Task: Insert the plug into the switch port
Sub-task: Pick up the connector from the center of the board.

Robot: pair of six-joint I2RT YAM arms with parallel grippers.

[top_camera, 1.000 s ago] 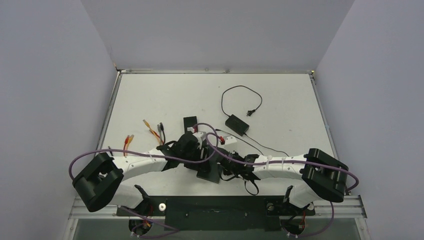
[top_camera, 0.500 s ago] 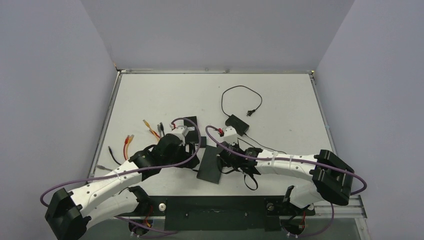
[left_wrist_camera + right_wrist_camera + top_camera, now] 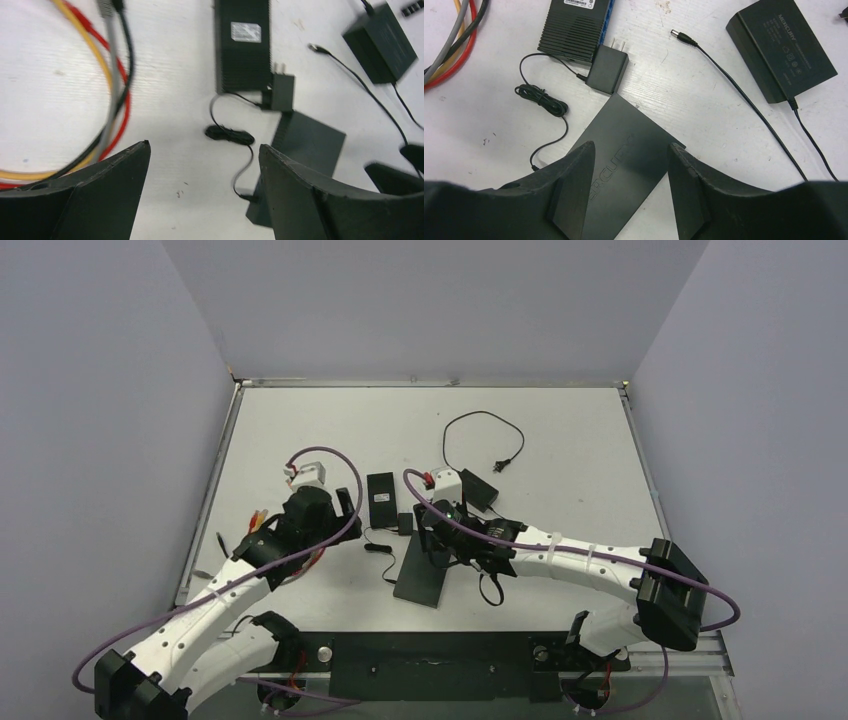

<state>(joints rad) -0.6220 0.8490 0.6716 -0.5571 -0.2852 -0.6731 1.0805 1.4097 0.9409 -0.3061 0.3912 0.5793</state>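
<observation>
The switch is a flat black box, also in the left wrist view and under my right fingers. A thin black cord with a bundled coil runs from a small wall adapter to the plug, which sits against the switch's left edge, seemingly in a port. My right gripper hovers open above the switch, holding nothing. My left gripper is open over bare table left of the switch, empty.
A smaller black box lies beyond the wall adapter. A larger power brick lies far right, its loose barrel plug on the table. Red, yellow and grey cables curl at the left.
Both grippers have left the switch. The left arm swung back and left; the right one lifted well clear. The right jaws went from shut to open, and the left jaws opened wider.
</observation>
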